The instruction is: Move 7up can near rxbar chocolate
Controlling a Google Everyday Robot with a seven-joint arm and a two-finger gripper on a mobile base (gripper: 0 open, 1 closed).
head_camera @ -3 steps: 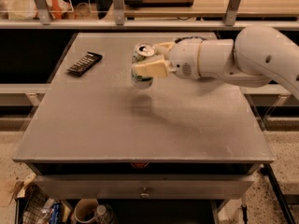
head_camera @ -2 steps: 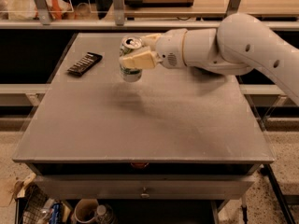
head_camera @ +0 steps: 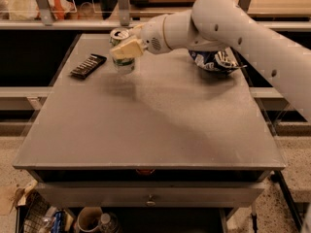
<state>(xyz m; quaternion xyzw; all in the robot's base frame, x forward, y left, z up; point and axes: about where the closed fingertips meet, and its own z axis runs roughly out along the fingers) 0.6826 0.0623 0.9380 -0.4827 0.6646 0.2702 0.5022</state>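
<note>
Gripping the 7up can (head_camera: 124,65) around its middle, the pincer (head_camera: 126,48) holds it upright over the far left part of the counter (head_camera: 155,125), with a shadow beneath it. The rxbar chocolate (head_camera: 88,65) lies flat near the can's left, apart from it, with nothing between them. A blue and white snack bag (head_camera: 214,61) sits partly behind the arm at the far right. Below the counter, a wire basket (head_camera: 34,217) holds clutter too dim to tell.
</note>
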